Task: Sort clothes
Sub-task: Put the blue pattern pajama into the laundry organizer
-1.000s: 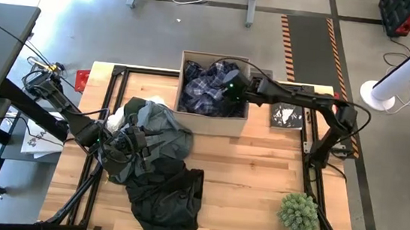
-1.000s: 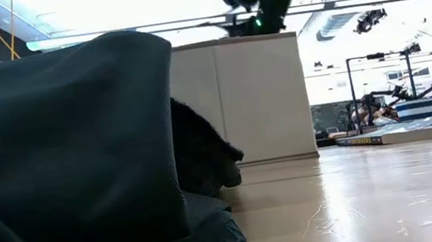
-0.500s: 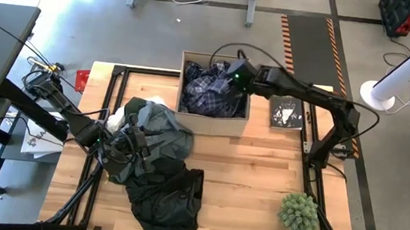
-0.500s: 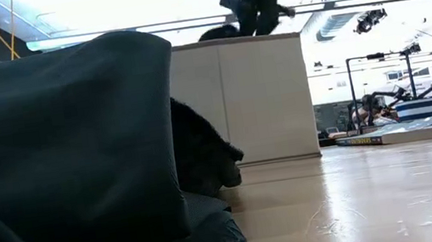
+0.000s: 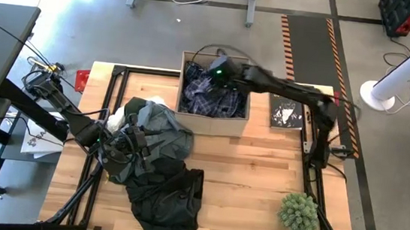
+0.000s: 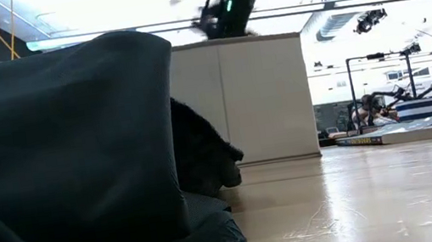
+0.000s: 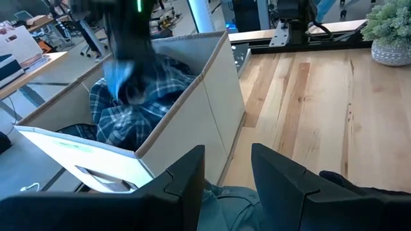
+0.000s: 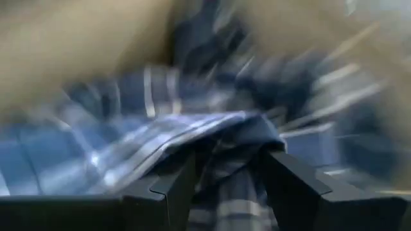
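A navy-and-white plaid shirt (image 5: 208,94) lies in the tan cardboard box (image 5: 212,118) at the table's far side. My right gripper (image 5: 215,71) is over the box's far part, part open around a fold of the plaid shirt (image 8: 192,128). A grey-green garment (image 5: 162,130), a black one (image 5: 167,194) and a white one (image 5: 116,119) lie piled at the table's left. My left gripper (image 5: 122,148) is open just above the grey-green garment (image 7: 234,199), pointing toward the box (image 7: 192,122). My right gripper has a fold of the plaid shirt (image 8: 226,138) between its two fingers, coming from above into the box. The cloth drapes over the fingertips (image 8: 173,183). The rest of the shirt lies in the box below. The view is blurred, so layers cannot be told.
A black paperback book (image 5: 286,115) lies right of the box. A small green plant (image 5: 299,212) stands near the table's right front. The low view is half filled by dark cloth (image 6: 59,161) in front of the box (image 6: 243,100). Bare wood lies between the pile and the plant.
My right gripper has gone over the box toward the table's left and a little toward the far edge, and the plaid shirt's upper folds have shifted with it. The pile of clothes has not moved.
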### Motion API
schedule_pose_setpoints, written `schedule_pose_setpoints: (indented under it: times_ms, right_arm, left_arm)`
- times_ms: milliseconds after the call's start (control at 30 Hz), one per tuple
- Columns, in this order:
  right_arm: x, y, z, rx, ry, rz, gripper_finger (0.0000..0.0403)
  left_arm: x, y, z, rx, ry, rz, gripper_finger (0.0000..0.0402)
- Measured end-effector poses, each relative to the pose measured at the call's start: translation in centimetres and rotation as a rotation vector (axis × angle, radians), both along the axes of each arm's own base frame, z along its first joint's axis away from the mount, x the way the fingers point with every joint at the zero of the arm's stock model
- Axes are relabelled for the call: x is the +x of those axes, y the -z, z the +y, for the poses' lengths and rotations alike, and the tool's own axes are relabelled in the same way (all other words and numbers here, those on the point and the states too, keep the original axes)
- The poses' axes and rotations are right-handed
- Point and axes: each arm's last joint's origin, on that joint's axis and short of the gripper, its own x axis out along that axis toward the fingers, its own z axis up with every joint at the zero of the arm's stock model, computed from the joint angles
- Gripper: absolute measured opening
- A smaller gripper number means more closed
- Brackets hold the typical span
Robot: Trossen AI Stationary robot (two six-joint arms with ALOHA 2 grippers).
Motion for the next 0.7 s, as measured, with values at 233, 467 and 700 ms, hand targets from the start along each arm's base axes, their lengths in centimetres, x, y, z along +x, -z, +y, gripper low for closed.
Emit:
schedule_pose_setpoints:
  times_ms: [233, 467, 700]
  right_arm:
    - [2.8, 12.3, -2.3, 0.208, -0.031, 0.266, 0.0169]
    - [1.4, 14.9, -3.3, 0.378, -0.032, 0.374, 0.0169]
    - [-0.1, 5.8, -3.0, 0.324, 0.013, 0.343, 0.0169]
  left_arm:
    - [0.0, 0.0, 0.0, 0.001, 0.0, 0.001, 0.0124]
    - [0.0, 0.0, 0.0, 0.001, 0.004, 0.007, 0.0124]
    - [0.0, 0.1, 0.0, 0.004, 0.004, 0.012, 0.0124]
